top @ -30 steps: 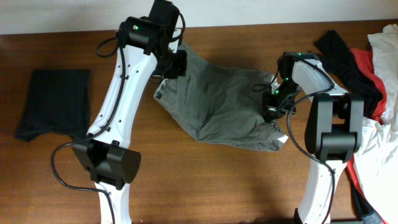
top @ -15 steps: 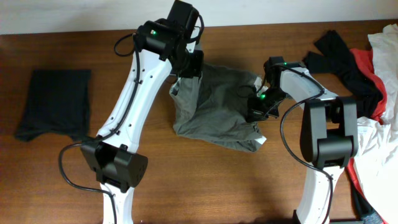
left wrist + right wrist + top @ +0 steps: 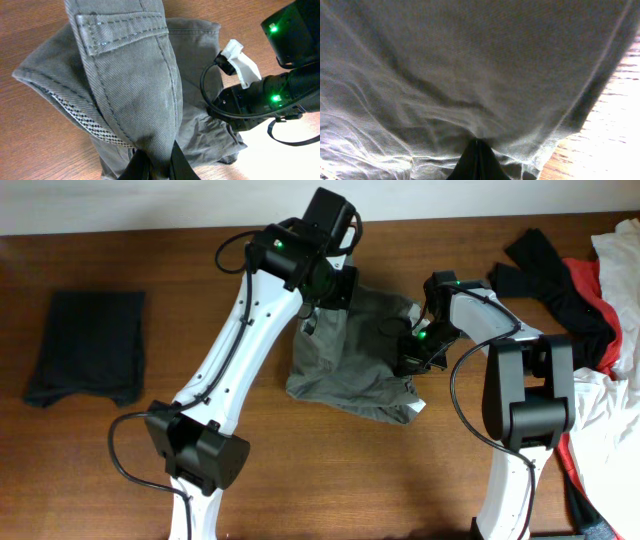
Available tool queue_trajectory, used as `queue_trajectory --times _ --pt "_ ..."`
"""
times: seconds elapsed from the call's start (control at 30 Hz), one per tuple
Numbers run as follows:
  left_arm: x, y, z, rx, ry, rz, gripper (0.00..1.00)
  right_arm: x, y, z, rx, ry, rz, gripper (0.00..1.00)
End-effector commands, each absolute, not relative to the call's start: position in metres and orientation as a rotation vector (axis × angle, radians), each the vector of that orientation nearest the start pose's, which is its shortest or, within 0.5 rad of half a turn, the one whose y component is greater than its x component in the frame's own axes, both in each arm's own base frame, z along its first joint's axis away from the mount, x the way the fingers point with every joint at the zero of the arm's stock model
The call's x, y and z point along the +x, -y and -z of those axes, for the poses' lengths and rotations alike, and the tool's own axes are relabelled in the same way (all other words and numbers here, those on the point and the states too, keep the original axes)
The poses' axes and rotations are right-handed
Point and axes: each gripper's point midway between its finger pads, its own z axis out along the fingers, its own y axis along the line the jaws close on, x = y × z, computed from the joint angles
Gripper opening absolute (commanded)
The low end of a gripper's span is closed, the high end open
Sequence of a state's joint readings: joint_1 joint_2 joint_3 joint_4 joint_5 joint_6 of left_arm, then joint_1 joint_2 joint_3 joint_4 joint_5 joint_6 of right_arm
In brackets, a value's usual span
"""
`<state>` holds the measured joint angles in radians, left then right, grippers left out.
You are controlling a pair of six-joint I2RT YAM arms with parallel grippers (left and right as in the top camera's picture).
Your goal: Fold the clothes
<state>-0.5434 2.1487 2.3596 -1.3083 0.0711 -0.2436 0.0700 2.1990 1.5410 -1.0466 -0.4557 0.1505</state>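
Up close, left fingers [image 3: 136, 170] and right fingers [image 3: 477, 162] each pinch the grey trousers [image 3: 125, 85], grips hidden overhead.

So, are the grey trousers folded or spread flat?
Half folded, not flat: the trousers lie bunched, one edge lifted by the left gripper over the rest; the right gripper pinches the other side.

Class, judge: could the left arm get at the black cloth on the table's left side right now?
Probably not yet: the left gripper is shut on the grey trousers and must release them first; the black cloth lies unobstructed.
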Motion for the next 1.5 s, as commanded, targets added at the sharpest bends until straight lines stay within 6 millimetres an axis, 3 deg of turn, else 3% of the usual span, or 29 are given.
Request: queue_trajectory --times 0.0,0.1,0.27,0.47,0.77,1.03,1.47 --pt "0.424 0.274 -0.224 0.422 -2.68 0.343 0.01 0.341 -0.097 0.048 0.181 -3.396 -0.596 0.04" --pt "0.425 0.274 -0.214 0.425 -2.705 0.332 0.01 0.357 -0.094 0.029 0.185 -3.364 -0.599 0.04" --pt "0.424 0.273 -0.197 0.43 -2.751 0.311 0.01 0.387 -0.083 -0.02 0.194 -3.307 -0.577 0.05" --pt "0.424 0.274 -0.194 0.433 -2.758 0.308 0.01 0.404 -0.071 -0.059 0.2 -3.263 -0.556 0.04" --pt "0.423 0.278 -0.193 0.443 -2.758 0.31 0.01 0.414 -0.04 -0.071 0.253 -3.219 -0.53 0.04" --pt "0.409 0.303 -0.186 0.523 -2.754 0.309 0.01 0.409 -0.002 -0.091 0.36 -3.207 -0.543 0.04" --pt "0.41 0.333 -0.125 0.557 -2.812 0.248 0.01 0.403 0.003 -0.093 0.326 -3.226 -0.552 0.04"
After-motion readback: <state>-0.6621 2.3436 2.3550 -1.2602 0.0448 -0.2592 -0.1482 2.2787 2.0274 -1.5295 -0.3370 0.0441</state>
